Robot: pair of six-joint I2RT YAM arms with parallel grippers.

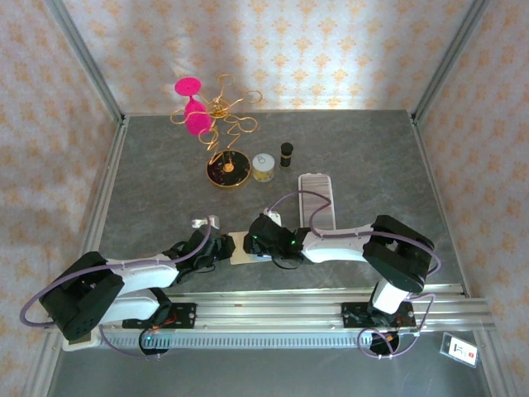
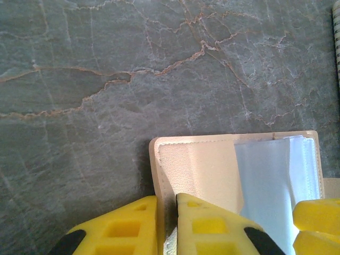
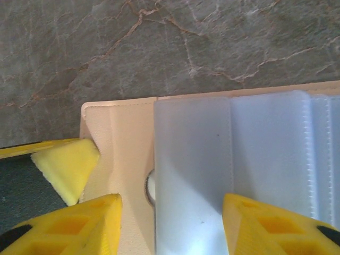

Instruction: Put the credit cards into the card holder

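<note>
Lying open near the middle of the near edge of the grey marbled worktop (image 2: 106, 79), between the two arms, the small cream-beige stitched folding card holder (image 1: 238, 248) looks light and soft, so it would likely slide or fold unless pinned by its stiffer stitched border. The left gripper (image 2: 167, 223) does that: its yellow jaws are closed to a thin slit on the holder's near-left border. The holder's clear plastic sleeves (image 3: 276, 143) look thin, pale blue and slick. The right gripper (image 3: 171, 202) straddles the sleeves' edge with its jaws about half apart. One finger meets the sleeves and the other stands clear, so nothing is clamped.
</note>
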